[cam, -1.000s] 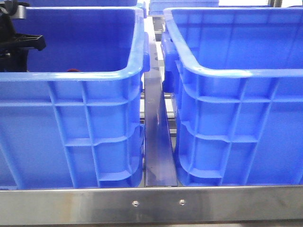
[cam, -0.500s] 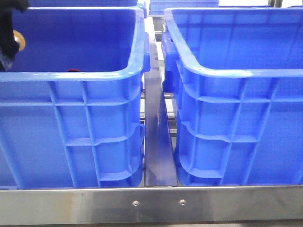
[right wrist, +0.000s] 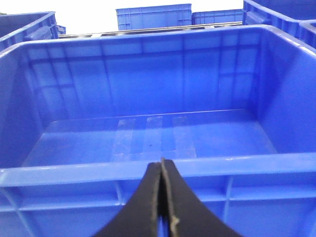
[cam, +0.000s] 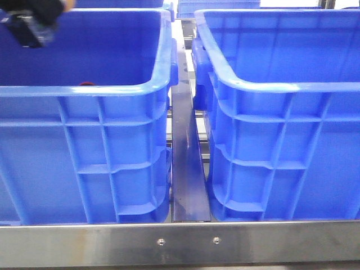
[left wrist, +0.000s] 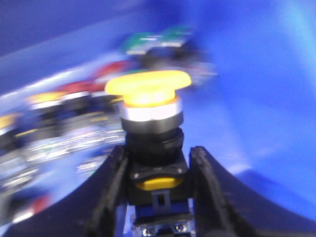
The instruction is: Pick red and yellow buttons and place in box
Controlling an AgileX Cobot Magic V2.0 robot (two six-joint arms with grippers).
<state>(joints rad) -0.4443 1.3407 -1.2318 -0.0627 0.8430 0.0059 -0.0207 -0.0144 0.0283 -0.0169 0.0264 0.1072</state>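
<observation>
In the left wrist view my left gripper (left wrist: 158,155) is shut on the dark base of the yellow button (left wrist: 148,91), whose domed cap points away from the fingers. In the front view that gripper (cam: 32,22) is a blurred dark shape high over the left crate (cam: 84,90), with a bit of the yellow cap (cam: 70,4) showing. Blurred red buttons (left wrist: 79,88) lie among several others on the crate floor behind it. A red sliver (cam: 85,84) peeks over the near rim. My right gripper (right wrist: 162,165) is shut on nothing, in front of the box (right wrist: 148,170).
The right crate (cam: 281,84) stands beside the left one, with a metal strip (cam: 188,169) in the gap between them. A steel rail (cam: 185,242) runs along the front edge. More blue crates (right wrist: 153,17) stand further back.
My left gripper has risen higher over the left crate, carrying the yellow button. The right arm has not visibly moved.
</observation>
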